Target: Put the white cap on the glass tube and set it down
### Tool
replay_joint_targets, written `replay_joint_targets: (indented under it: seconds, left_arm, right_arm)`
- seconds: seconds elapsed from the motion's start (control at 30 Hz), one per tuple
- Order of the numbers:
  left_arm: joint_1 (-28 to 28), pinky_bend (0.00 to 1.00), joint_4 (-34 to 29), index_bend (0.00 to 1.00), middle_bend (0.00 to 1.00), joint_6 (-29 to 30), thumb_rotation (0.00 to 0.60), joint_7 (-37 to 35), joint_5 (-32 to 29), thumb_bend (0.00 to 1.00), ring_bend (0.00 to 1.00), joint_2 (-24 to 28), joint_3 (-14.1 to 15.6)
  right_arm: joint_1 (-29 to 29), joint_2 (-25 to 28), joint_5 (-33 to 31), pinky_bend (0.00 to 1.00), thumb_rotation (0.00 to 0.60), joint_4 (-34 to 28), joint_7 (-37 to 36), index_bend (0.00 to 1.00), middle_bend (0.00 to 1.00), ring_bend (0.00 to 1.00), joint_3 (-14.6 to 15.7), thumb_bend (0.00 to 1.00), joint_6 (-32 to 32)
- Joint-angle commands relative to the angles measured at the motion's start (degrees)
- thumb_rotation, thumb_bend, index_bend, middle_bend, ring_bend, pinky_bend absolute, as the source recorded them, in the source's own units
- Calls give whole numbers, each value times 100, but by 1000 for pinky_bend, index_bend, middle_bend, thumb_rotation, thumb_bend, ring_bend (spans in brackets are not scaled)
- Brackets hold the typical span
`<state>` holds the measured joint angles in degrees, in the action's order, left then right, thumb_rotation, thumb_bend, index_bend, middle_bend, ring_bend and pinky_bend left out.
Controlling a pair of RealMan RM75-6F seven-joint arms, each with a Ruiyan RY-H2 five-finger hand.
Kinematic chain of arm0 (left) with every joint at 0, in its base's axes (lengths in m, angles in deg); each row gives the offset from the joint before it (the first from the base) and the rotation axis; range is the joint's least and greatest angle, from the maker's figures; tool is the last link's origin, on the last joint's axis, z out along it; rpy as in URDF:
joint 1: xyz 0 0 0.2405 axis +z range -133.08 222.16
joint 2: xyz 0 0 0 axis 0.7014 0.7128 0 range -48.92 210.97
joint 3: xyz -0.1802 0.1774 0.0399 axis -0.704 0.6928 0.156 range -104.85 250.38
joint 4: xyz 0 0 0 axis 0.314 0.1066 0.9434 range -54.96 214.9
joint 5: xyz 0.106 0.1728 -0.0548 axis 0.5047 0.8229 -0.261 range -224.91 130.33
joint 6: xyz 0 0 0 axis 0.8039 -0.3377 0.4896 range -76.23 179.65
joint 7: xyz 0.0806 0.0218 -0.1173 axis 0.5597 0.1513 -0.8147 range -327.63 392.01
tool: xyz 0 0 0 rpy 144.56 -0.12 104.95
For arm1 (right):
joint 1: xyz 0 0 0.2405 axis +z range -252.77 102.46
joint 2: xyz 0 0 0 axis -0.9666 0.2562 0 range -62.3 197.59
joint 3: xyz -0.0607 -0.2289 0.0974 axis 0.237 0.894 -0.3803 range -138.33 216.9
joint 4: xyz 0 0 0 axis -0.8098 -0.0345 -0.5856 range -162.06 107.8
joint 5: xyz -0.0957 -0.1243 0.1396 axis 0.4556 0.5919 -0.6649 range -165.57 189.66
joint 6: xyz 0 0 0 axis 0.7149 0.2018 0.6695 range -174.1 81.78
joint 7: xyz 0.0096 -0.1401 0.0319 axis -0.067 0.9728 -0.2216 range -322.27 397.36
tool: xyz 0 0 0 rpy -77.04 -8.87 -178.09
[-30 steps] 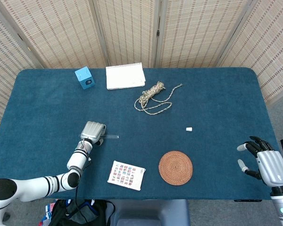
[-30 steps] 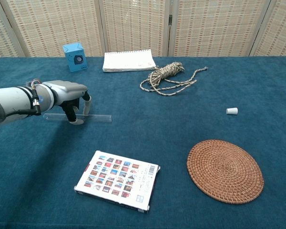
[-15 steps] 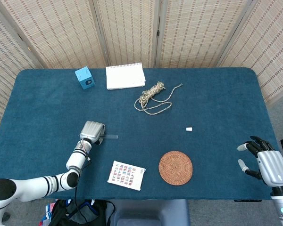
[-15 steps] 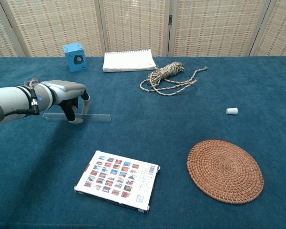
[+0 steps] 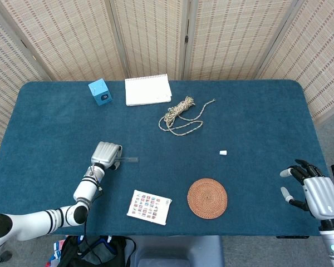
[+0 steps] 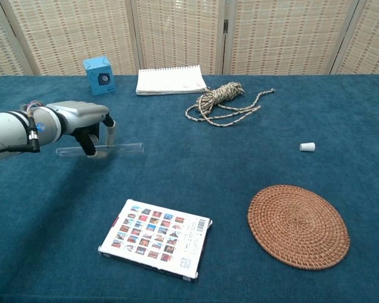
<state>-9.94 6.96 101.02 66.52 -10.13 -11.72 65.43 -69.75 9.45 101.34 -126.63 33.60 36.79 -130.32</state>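
Note:
The clear glass tube (image 6: 123, 148) lies level in the grip of my left hand (image 6: 82, 117), whose fingers curl down around its middle. It sits just above the cloth on the left side of the table. From above, one end of the tube (image 5: 130, 160) sticks out to the right of the left hand (image 5: 106, 154). The small white cap (image 5: 223, 152) lies alone on the cloth at the right (image 6: 307, 147), far from both hands. My right hand (image 5: 312, 192) hovers at the table's front right corner with fingers spread and nothing in it; the chest view does not show it.
A woven round mat (image 6: 298, 225) and a printed card (image 6: 156, 238) lie near the front edge. At the back are a blue cube (image 6: 99, 75), a white notebook (image 6: 170, 79) and a coil of rope (image 6: 222, 100). The blue table (image 5: 256, 117) is backed by screens.
My left hand has shifted a little left and back, and the tube has moved with it, rising slightly off the cloth. The right hand and the cap have stayed put.

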Motion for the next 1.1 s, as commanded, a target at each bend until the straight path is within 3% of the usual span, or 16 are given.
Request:
replay_joint_targets:
  seconds: [0.03,0.27,0.5,0.73,0.87,1.1]
  left_arm:
    - [186,1000,-225,563,969,131,600,-356,421,410,991,210,-17]
    - [466,1000,-755,563,969,464,600,-796,1170,410,991,640,-6]
    - [733,1000,-1395,560,969,858,600,-1011,1912,410,991,1035,94]
    - [891,1000,-1929,560,969,1077,600,-1003,2250,410,991,1315,121]
    - [945,1000,-2145,558,969,1155,600,-959,2348,410,991,1411,109]
    - [999,1000,-2363,557,969,1166,600,-810,2352,410,991,1484,118]
  right_arm:
    - [3,0,-11,220,600,-10,31,403,379,174,-26,325,-26]
    - [137,32,-102,318,600,-159,355,403,456,289,-169,339,63]
    - [703,283,-634,630,600,-636,796,403,715,672,-414,439,1012]
    - [1581,267,-1504,852,600,-728,1177,391,881,924,-654,594,2446]
    - [2013,69,-2017,939,600,-554,1291,370,956,997,-756,715,3056]
    - [2670,-338,-3013,991,600,-74,1684,303,1000,1000,-705,868,3918]
